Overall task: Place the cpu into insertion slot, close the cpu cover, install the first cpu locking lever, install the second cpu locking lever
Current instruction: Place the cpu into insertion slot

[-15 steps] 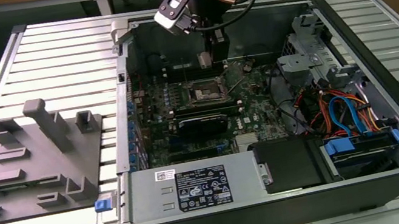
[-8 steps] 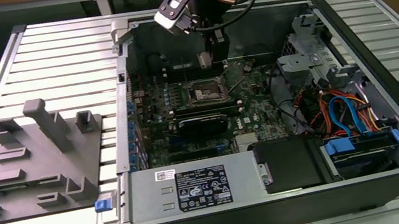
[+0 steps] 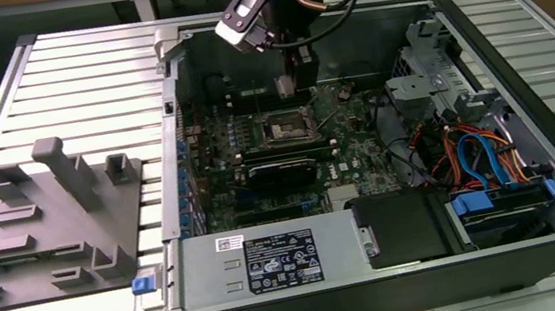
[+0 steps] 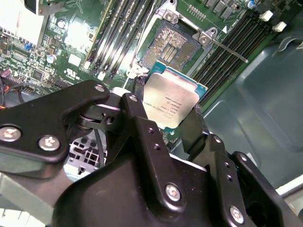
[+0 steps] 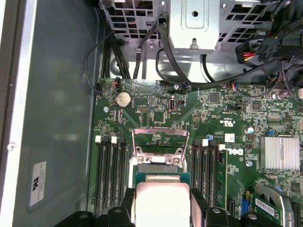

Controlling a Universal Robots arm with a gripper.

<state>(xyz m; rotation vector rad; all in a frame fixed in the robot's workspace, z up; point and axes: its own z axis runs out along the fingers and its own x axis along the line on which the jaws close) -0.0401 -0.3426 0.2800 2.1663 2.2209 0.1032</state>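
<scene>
My gripper (image 4: 165, 112) is shut on the cpu (image 4: 174, 100), a flat square chip with a silver-grey top and a green rim, pinched by two opposite edges. It hangs just above the open insertion slot (image 4: 177, 41), whose grid of pins lies bare. In the first wrist view the cpu (image 5: 161, 201) sits between my black fingers (image 5: 129, 201), and the cpu cover (image 5: 161, 138) stands swung up at the slot's far side. A thin metal locking lever (image 4: 230, 50) sticks out free beside the slot. In the exterior view my gripper (image 3: 294, 82) hovers inside the case over the slot (image 3: 289, 126).
Memory slots (image 5: 110, 165) flank the slot on both sides. A silver finned heatsink (image 5: 279, 153) sits on the board nearby. The drive cage (image 3: 435, 76) and cables (image 3: 472, 155) fill the exterior view's right; the power supply (image 3: 263, 265) lies in front. A grey fixture board (image 3: 43, 222) rests beside the case.
</scene>
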